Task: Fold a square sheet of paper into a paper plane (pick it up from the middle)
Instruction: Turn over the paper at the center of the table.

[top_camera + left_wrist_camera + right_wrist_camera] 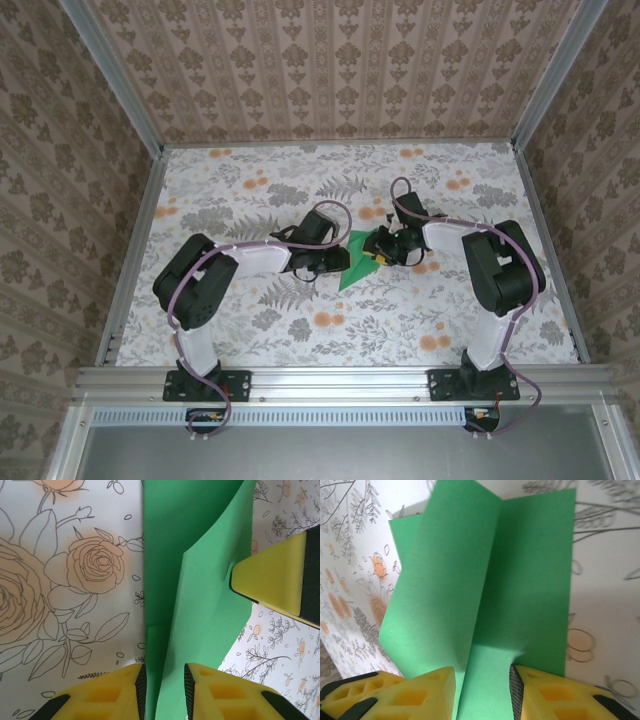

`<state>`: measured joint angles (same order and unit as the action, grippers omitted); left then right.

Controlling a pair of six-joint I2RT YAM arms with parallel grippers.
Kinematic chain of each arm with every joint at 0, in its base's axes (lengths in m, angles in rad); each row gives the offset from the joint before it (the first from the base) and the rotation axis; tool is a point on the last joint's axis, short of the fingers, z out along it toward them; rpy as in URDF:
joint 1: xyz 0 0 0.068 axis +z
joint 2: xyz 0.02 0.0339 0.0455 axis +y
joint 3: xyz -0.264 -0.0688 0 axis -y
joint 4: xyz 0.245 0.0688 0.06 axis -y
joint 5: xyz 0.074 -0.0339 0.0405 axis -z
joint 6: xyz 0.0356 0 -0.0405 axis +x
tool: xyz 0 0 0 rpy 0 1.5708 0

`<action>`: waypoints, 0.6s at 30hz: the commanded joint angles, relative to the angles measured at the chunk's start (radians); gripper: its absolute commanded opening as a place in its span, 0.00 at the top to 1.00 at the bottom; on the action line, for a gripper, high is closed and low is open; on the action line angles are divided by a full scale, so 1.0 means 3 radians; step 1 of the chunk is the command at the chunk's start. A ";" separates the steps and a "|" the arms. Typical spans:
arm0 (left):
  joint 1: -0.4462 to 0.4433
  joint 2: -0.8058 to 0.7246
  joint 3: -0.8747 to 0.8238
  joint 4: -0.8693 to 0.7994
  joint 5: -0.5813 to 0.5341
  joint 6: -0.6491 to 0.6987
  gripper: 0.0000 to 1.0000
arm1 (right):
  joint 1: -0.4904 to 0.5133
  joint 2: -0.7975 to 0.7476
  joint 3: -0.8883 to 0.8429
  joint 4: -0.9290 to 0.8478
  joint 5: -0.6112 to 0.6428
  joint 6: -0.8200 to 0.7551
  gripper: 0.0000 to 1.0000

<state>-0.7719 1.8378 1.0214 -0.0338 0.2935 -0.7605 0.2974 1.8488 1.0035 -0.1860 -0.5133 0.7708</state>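
The square sheet of paper (350,272) is bright green and bent along a middle crease, lying between the two arms at the table's centre. In the left wrist view the sheet (210,595) rises as a ridge, and my left gripper (165,690) is open astride it, with a gap at both pads. A yellow fingertip (272,580) of the other arm touches the far edge of the paper. My right gripper (482,692) is open over the opposite end of the sheet (525,580). There one flap stands up by its left finger and the other lies flatter.
The floral tablecloth (250,180) covers the table. Aluminium rails (340,380) run along the near edge and both sides, with patterned walls behind. The two grippers (335,262) (380,248) face each other a few centimetres apart.
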 commanded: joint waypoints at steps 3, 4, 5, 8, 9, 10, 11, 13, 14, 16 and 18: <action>0.0084 0.0013 -0.0018 -0.0038 0.0014 -0.0111 0.69 | 0.0044 0.0108 0.0072 0.0207 -0.0276 0.0134 0.66; 0.0094 0.0006 -0.0041 -0.0019 0.0031 -0.0130 0.69 | 0.0048 0.0121 0.0063 0.0243 -0.0304 0.0150 0.66; 0.0103 -0.0004 -0.0060 -0.0006 0.0047 -0.0144 0.68 | 0.0056 0.0135 0.0055 0.0284 -0.0332 0.0168 0.67; 0.0143 -0.0047 -0.0119 0.0026 0.0059 -0.0179 0.67 | 0.0070 0.0156 0.0028 0.0382 -0.0384 0.0215 0.68; 0.0152 -0.0063 -0.0136 0.0035 0.0061 -0.0190 0.66 | 0.0077 0.0162 0.0016 0.0433 -0.0416 0.0237 0.69; 0.0168 -0.0088 -0.0164 0.0054 0.0065 -0.0205 0.65 | 0.0078 0.0172 -0.0007 0.0506 -0.0449 0.0273 0.69; 0.0187 -0.0113 -0.0187 0.0062 0.0075 -0.0219 0.64 | 0.0083 0.0180 -0.0034 0.0590 -0.0484 0.0311 0.71; 0.0228 -0.0170 -0.0242 0.0095 0.0089 -0.0247 0.60 | 0.0093 0.0190 -0.0080 0.0745 -0.0538 0.0372 0.76; 0.0254 -0.0203 -0.0289 0.0157 0.0130 -0.0264 0.56 | 0.0093 0.0190 -0.0115 0.0843 -0.0574 0.0415 0.82; 0.0313 -0.0272 -0.0409 0.0319 0.0263 -0.0307 0.49 | 0.0091 0.0178 -0.0203 0.1095 -0.0645 0.0501 0.89; 0.0382 -0.0373 -0.0532 0.0464 0.0378 -0.0313 0.41 | 0.0076 0.0124 -0.0265 0.1328 -0.0756 0.0565 0.91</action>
<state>-0.6846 1.7805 0.9070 0.0471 0.3500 -0.8371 0.3191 1.8816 0.9531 0.0818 -0.6670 0.8909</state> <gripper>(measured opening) 0.564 0.093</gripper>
